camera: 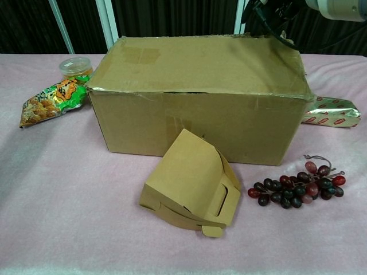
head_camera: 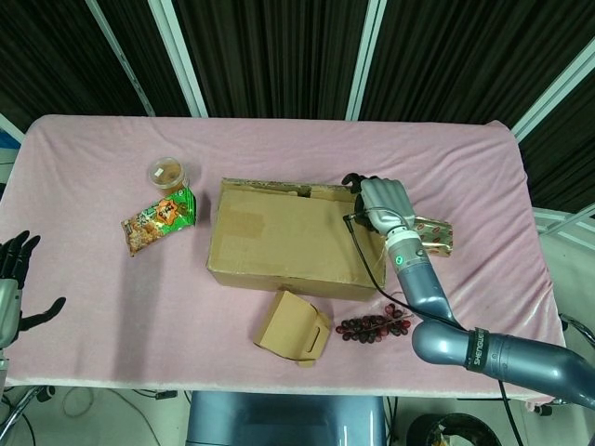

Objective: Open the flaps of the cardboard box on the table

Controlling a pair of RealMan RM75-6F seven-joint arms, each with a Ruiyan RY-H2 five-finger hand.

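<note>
My right hand (head_camera: pixel 381 206) sits at cardboard box (head_camera: pixel 293 237) far right corner, grip state unclear; left hand (head_camera: pixel 14 279) released; I should hook fingertips under flap edge, lift gently

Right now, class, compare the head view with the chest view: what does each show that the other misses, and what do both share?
Only the head view shows the left hand, open at the table's left edge, and the right hand whole, at the cardboard box's far right corner. Only the chest view shows the box's front wall and the closed flap seam. Both show the box, small carton, grapes, snack bag, jar and foil packet.
</note>
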